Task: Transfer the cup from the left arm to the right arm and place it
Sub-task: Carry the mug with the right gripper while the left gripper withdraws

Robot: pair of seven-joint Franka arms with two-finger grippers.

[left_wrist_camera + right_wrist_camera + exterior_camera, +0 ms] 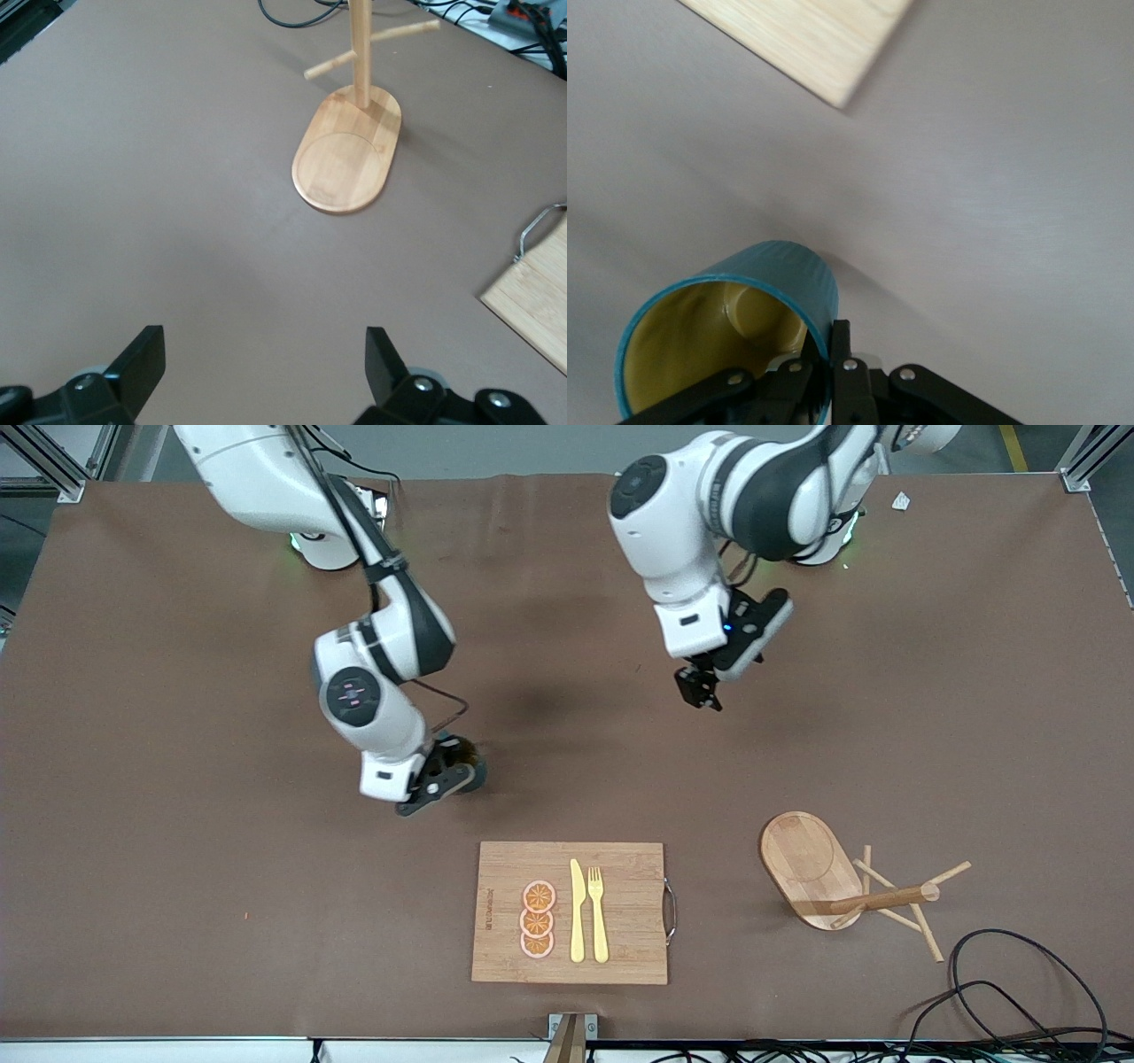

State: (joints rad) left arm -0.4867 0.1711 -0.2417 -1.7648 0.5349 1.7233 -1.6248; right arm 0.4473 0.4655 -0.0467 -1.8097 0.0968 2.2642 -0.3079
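The dark teal cup [757, 283] with an ochre-yellow inside is pinched at its rim wall by my right gripper [830, 341], one finger inside and one outside. In the front view the right gripper [440, 777] covers most of the cup [468, 755], low over the brown table between the arms' bases and the cutting board. I cannot tell whether the cup touches the table. Its handle is hidden. My left gripper [700, 689] is open and empty over bare table toward the left arm's end; its fingers [146, 354] stand wide apart.
A bamboo cutting board [620, 948] with orange slices [538, 919], a yellow knife [577, 911] and a fork [598, 914] lies near the front edge. A wooden mug tree [811, 859] stands toward the left arm's end, also in the left wrist view [345, 159]. Black cables [1019, 992] lie at the corner.
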